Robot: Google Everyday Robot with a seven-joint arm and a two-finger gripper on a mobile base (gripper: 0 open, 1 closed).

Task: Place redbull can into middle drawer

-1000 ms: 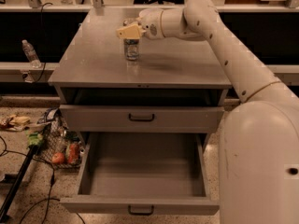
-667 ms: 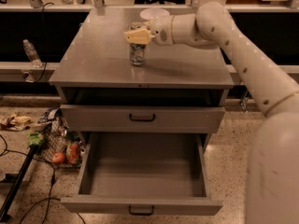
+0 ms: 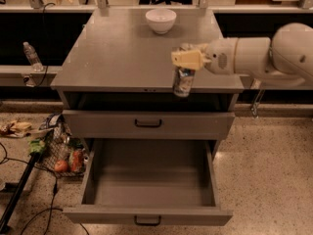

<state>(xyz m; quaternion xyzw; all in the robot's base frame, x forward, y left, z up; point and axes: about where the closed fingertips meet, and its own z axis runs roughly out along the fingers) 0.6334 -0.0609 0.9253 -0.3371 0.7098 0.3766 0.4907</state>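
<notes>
My gripper [image 3: 185, 60] reaches in from the right and is shut on the top of the redbull can [image 3: 183, 81], a slim silver-and-blue can. The can hangs upright in the air at the front edge of the grey cabinet top [image 3: 117, 58], right of centre. Below it the middle drawer [image 3: 151, 180], a wide deep grey box with a small black handle, is pulled out and stands open with nothing in it. The closed drawer front [image 3: 148, 124] sits just above it.
A white bowl [image 3: 161, 19] stands at the back of the cabinet top. A plastic bottle [image 3: 32, 56] stands on a ledge at left. A wire basket with food items [image 3: 63, 155] and cables lie on the floor left of the drawer.
My gripper has lifted the can off the cabinet top and carried it forward to the front edge, above the open drawer. My arm has shifted, showing the bowl.
</notes>
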